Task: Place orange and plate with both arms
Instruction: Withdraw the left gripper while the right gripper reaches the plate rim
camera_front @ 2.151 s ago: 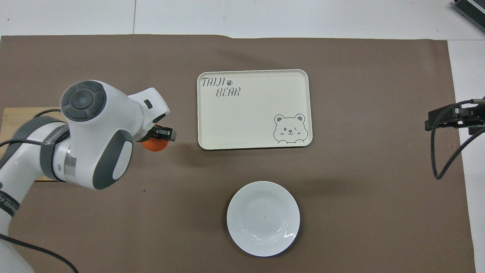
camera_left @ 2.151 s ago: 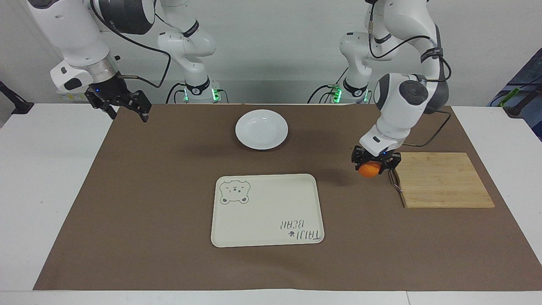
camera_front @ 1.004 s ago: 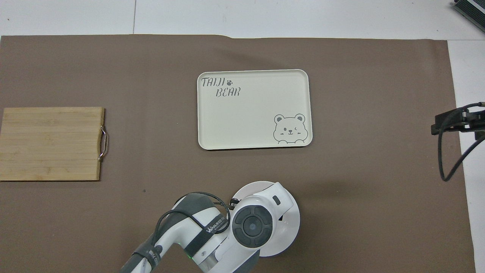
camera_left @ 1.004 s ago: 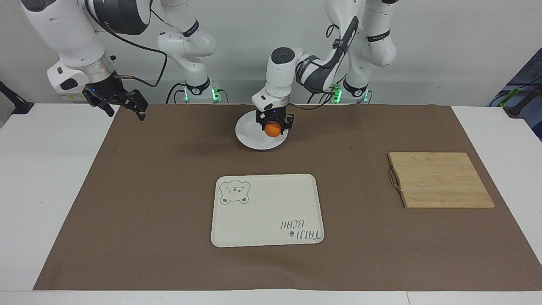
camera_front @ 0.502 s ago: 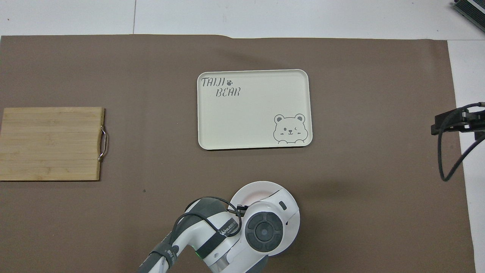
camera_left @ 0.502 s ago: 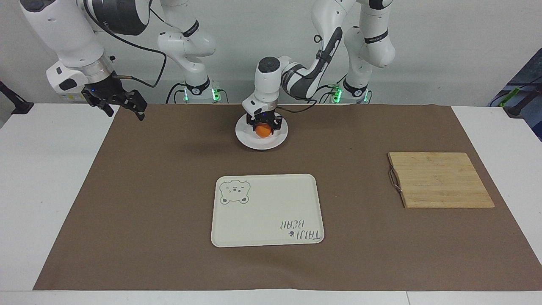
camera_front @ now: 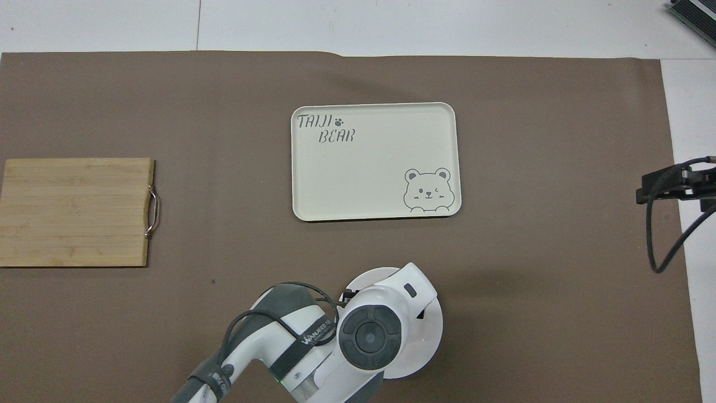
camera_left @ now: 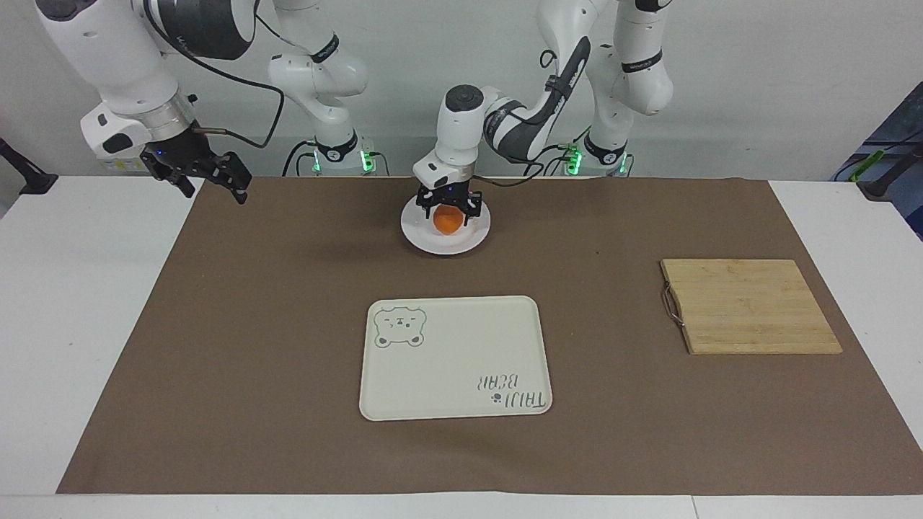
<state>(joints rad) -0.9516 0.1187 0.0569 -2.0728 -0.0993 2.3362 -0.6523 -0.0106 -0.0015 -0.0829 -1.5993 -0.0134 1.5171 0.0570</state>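
The orange (camera_left: 448, 223) sits on the white plate (camera_left: 417, 232), which lies on the brown mat near the robots. My left gripper (camera_left: 448, 210) is just over the orange, open, with a finger on either side of its top. In the overhead view the left arm covers the orange and most of the plate (camera_front: 432, 330). My right gripper (camera_left: 200, 177) is open and empty, held up over the mat's edge at the right arm's end of the table, where it waits; it also shows in the overhead view (camera_front: 671, 185).
A cream tray with a bear drawing (camera_left: 454, 357) lies farther from the robots than the plate; it also shows in the overhead view (camera_front: 375, 162). A wooden cutting board (camera_left: 750, 306) with a metal handle lies toward the left arm's end (camera_front: 72, 212).
My left arm carried the orange from beside the cutting board to the plate and lowered it there. Its wrist has since lifted slightly while the orange stays put. The right arm has barely moved.
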